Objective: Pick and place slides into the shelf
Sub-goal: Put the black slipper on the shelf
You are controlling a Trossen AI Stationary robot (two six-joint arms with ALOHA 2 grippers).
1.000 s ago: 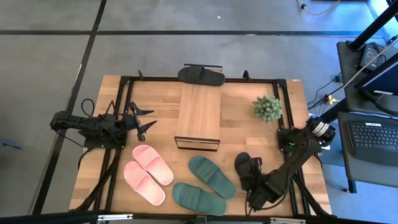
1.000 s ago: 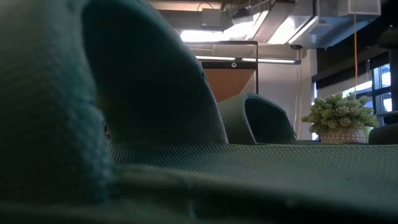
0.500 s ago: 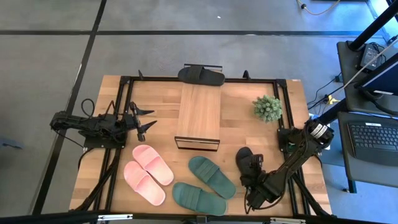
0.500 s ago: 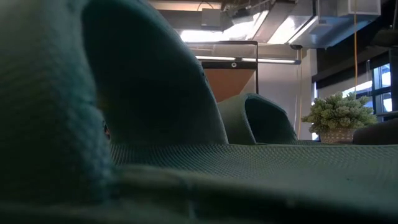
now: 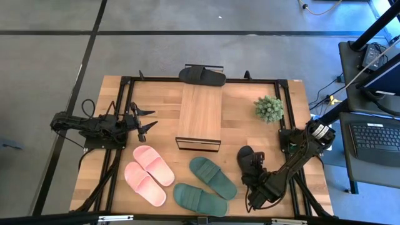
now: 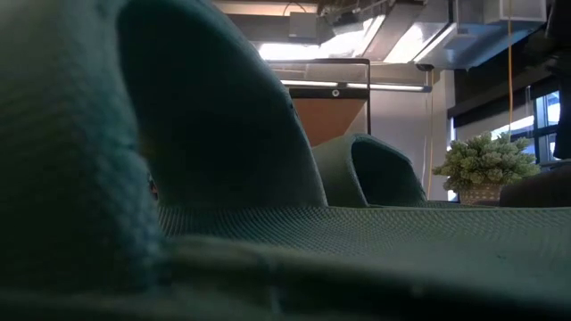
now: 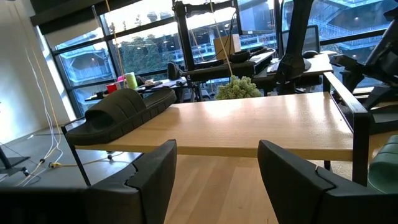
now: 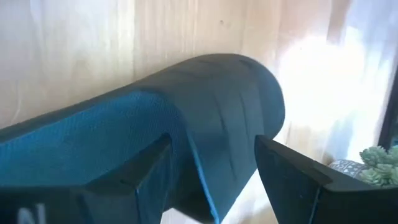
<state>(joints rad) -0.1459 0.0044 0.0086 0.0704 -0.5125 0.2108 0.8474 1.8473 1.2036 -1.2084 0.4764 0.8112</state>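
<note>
A: Where are the slides at this moment?

B: 1 black slide lies at the top end of the shelf, in the upper middle of the high view. The 2 pink slides are on the counter at the lower left. The 2 green slides are at the lower middle. The second black slide is at the lower right, under the right hand.

A: Is that hand gripping it?

B: Not yet. In the right wrist view the 2 fingers stand on both sides of the strap, still part open. I cannot tell if the slide is off the counter.

A: And the left hand?

B: The left hand waits at the middle left, open and empty, and it points at the shelf.

A: How to do this step well?

B: My advice: grip the middle of the strap, so the slide does not turn. Lift it straight up first. Then carry it over the green slide and away from the plant. The shelf is only about 1 slide wide, so line the slide up with the board before lowering it. Rubber bends, so a slow move is safer.
</note>
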